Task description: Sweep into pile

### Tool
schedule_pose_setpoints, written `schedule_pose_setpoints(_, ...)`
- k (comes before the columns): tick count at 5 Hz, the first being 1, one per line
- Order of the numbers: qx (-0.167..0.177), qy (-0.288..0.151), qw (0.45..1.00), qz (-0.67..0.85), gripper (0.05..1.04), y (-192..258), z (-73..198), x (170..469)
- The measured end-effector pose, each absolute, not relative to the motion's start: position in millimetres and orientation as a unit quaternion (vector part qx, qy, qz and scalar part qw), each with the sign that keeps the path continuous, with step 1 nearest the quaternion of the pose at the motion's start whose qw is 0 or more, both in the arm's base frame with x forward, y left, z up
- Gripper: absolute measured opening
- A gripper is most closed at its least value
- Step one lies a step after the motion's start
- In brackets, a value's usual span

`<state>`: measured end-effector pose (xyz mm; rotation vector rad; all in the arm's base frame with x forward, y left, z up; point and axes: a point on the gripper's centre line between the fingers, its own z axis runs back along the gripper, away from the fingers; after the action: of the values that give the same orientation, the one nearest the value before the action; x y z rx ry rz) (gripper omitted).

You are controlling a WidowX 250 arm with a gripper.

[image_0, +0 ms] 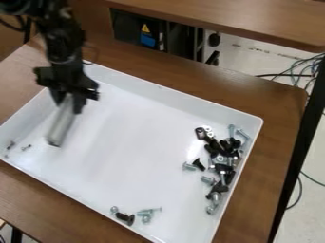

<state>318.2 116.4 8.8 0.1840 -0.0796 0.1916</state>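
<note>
Black and silver bolts (222, 168), mixed with nuts (208, 135) and other small dark pieces, in a loose heap inside the tray along its right wall. A few lie apart on the heap's left fringe, a black screw (198, 164) and a silver bolt (189, 166) among them.

Second, smaller group near the tray's bottom wall: one black bolt (125, 218) with several silver screws (149, 210) just beside it. Two small screws (26, 147) near the left corner, well apart from the rest.

Grey bar (60, 126) over the left part of the tray, upper end in the claw (69, 103); claw closed in on it, a finger at either side. Bar tilted, lower end toward the bottom left. Cannot tell whether it touches the tray floor.

White tray (206, 105), shallow and rectangular, set askew on a brown wooden tabletop (282, 114). Beyond, at top right, another wooden surface (254, 19). Pale floor (254, 59) below that, loose cables (306, 71) at the right edge.
</note>
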Motion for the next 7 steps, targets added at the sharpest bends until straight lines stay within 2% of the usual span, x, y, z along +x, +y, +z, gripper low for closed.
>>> schedule_pose_setpoints(1,0.092,-0.012,0.995,0.032,0.354,159.4,-16.1,299.4)
schedule_pose_setpoints(2,0.078,-0.015,0.997,-0.012,0.354,191.5,-26.7,292.4)
schedule_pose_setpoints(3,0.073,-0.031,0.994,-0.073,0.354,187.8,-34.4,292.0)
schedule_pose_setpoints(5,0.079,-0.037,0.993,-0.075,0.354,157.9,-34.9,268.0)
schedule_pose_setpoints(6,0.07,-0.054,0.993,-0.077,0.354,125.0,-29.7,262.8)
schedule_pose_setpoints(7,0.061,-0.047,0.996,-0.053,0.354,85.4,-39.7,268.2)
